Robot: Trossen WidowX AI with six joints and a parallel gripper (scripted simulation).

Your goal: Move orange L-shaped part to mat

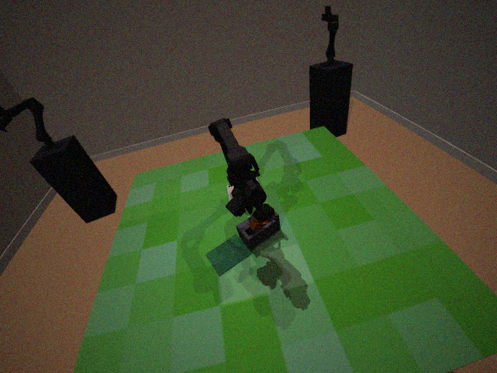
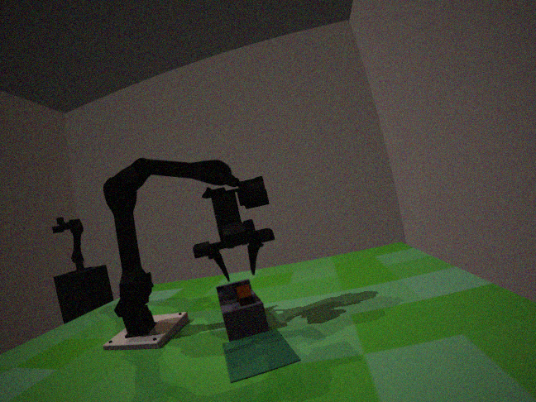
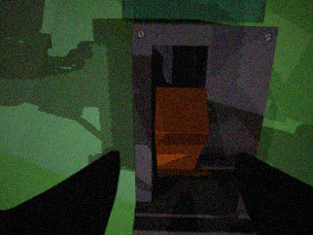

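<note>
The orange part (image 1: 258, 223) (image 2: 243, 292) (image 3: 181, 109) is tipped in the pocket of the grey tray (image 1: 258, 239) (image 2: 245, 321) (image 3: 172, 35). Its end toward the mat stands up, with dark open pocket showing beside it in the wrist view. The far end is low and shaded. My gripper (image 2: 241, 277) (image 3: 178, 160) is open and empty above the part, with its fingertips apart on either side of the part's line. In the top view the arm hides the fingertips. The green mat (image 1: 228, 255) (image 2: 260, 356) (image 3: 194, 10) lies flat against the tray's near end.
The arm's pale base plate (image 2: 170, 328) stands left of the tray in the exterior view. Tray walls rise around the pocket, with screws (image 3: 141, 34) at the rim corners. Two dark pedestals (image 1: 74, 180) (image 1: 330, 98) with other arms stand beyond the checkered green surface.
</note>
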